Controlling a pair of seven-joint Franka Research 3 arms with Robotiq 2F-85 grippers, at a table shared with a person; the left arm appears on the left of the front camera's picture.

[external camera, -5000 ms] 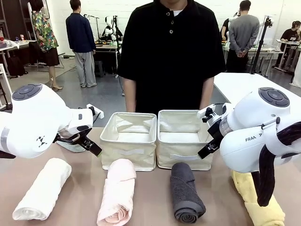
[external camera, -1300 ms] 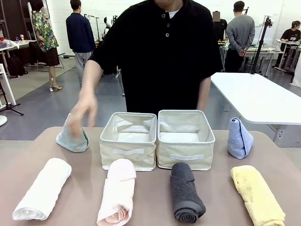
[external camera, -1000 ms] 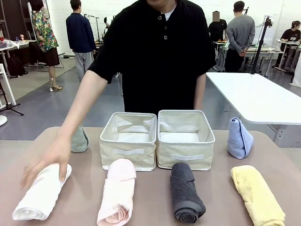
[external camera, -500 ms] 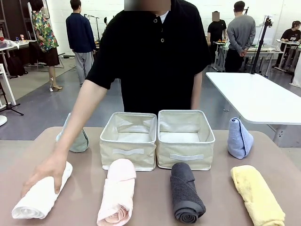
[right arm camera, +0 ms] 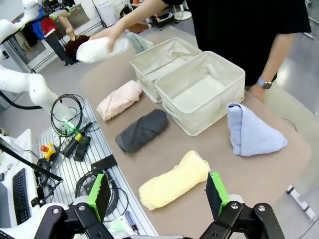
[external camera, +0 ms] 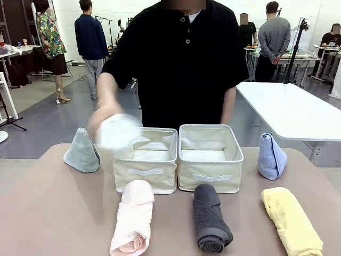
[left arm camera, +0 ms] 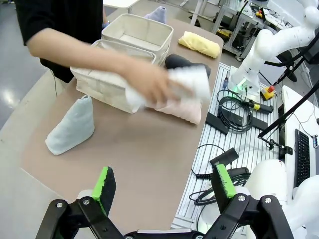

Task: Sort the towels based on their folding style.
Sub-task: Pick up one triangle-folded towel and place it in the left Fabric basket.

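A: Front view first. Where is the white towel [external camera: 118, 132]?
B: Left of centre, blurred, gripped in the person's hand [external camera: 100, 120] just above the left rim of the left bin [external camera: 145, 172]. The right bin [external camera: 209, 177] touches the left bin. A green cone [external camera: 82, 157] stands at the left and a blue cone [external camera: 272, 156] at the right. The pink roll [external camera: 133, 216], grey roll [external camera: 210, 216] and yellow roll [external camera: 292, 221] lie along the bottom on the table [external camera: 53, 213].
A: And the left wrist view?
B: The left hand [left arm camera: 164, 181] is at the bottom edge, fingers wide and holding nothing, well apart from every towel. The person's arm crosses the upper middle, carrying the white towel.
A: Right wrist view?
B: The right hand [right arm camera: 157, 193] is also spread wide and empty at the bottom edge. The yellow roll lies nearest it, and the white towel is at the upper left.
A: What could go wrong?
B: The white towel looks to be moving fast. It could clip the bin's rim and come unrolled, which would blur its folding style. It could also share a bin with a cone. Either hand reaching in under that arm risks a collision.
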